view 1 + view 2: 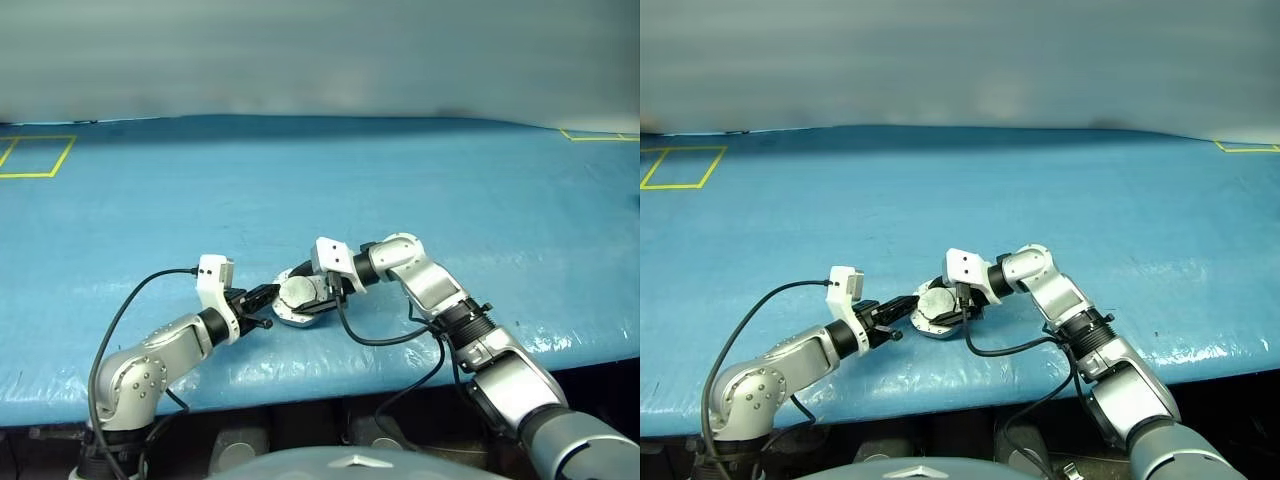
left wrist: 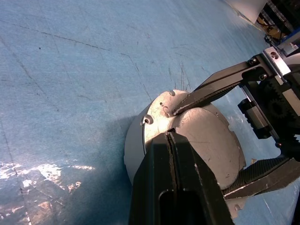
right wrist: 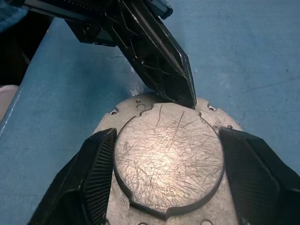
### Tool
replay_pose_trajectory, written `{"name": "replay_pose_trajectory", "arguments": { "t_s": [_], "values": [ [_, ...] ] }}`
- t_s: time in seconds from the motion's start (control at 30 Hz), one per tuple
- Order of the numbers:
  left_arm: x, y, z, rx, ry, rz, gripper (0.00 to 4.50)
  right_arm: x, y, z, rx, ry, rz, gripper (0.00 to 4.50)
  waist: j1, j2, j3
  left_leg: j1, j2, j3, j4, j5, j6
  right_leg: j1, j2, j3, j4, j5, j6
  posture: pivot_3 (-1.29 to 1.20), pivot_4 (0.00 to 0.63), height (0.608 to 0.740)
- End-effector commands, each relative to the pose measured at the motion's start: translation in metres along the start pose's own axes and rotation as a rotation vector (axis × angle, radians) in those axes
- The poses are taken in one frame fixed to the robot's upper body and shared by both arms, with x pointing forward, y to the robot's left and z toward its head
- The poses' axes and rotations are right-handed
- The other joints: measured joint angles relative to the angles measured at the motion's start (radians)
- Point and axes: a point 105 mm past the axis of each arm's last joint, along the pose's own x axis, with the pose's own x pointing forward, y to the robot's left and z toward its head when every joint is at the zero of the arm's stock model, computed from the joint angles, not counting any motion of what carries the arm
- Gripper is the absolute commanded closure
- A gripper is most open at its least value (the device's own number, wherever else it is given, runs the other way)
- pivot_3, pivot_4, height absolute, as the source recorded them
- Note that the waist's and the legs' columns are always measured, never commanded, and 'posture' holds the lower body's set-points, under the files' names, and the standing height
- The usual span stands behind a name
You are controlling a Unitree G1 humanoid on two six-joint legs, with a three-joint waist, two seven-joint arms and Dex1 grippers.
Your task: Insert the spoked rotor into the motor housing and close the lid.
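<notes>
The lid (image 3: 166,154) lies plain side up, its scratched raised centre showing, on top of the motor housing (image 2: 133,145), whose grey wall shows beneath it. They sit on the blue table near its front edge. My right gripper (image 3: 167,136) is open, with one finger (image 3: 96,164) on each side of the raised centre, close against it. My left gripper (image 2: 169,133) is shut on nothing, and its tip rests on the lid's rim from the opposite side. From the head I see both grippers, left (image 1: 270,293) and right (image 1: 308,295), meeting at the lid (image 1: 296,293). The spoked rotor is hidden.
A wrinkled blue cover (image 1: 330,180) spreads over the whole table. Yellow tape squares mark the far left (image 1: 35,155) and far right (image 1: 600,135) corners. The table's front edge (image 1: 330,395) runs just below the arms. A black cable (image 1: 385,338) loops beside the right wrist.
</notes>
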Motion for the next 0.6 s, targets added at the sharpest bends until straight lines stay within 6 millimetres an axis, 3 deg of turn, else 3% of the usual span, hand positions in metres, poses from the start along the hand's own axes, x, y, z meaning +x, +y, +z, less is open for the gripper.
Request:
{"name": "replay_pose_trajectory", "arguments": {
  "t_s": [0.03, 0.23, 0.43, 0.6],
  "values": [
    [0.003, -0.004, -0.012, -0.007, 0.058, -0.022, 3.9, -0.005, -0.004, -0.014, 0.025, 0.071, -0.02, 0.0, 0.002, 0.0, 0.0, 0.0, 0.0, 0.0, 0.0, 0.0, 0.0, 0.0, 0.0, 0.0, 0.0, 0.0, 0.0, 0.0, 0.15, 0.74],
    [0.003, -0.003, -0.014, -0.004, 0.063, -0.021, 1.98, -0.014, -0.009, -0.014, 0.028, 0.088, -0.028, 0.0, 0.007, 0.0, 0.0, 0.0, -0.002, 0.0, -0.001, 0.0, 0.0, 0.0, -0.002, 0.0, -0.002, 0.0, 0.0, 0.0, 0.15, 0.74],
    [0.004, -0.004, -0.015, 0.002, 0.064, -0.024, 0.02, -0.02, -0.002, -0.015, 0.063, 0.111, 0.018, 0.0, 0.009, 0.002, -0.001, 0.002, -0.002, -0.001, 0.0, 0.0, 0.0, -0.001, -0.002, -0.001, -0.002, -0.002, 0.004, 0.0, 0.15, 0.74],
    [0.005, -0.003, -0.013, 0.016, 0.054, -0.018, 0.02, -0.023, 0.001, -0.015, 0.081, 0.113, 0.023, 0.0, 0.007, 0.002, -0.001, -0.001, -0.002, 0.0, -0.002, 0.0, 0.0, -0.001, -0.002, 0.0, -0.002, -0.002, 0.003, 0.0, 0.15, 0.74]
  ]
}}
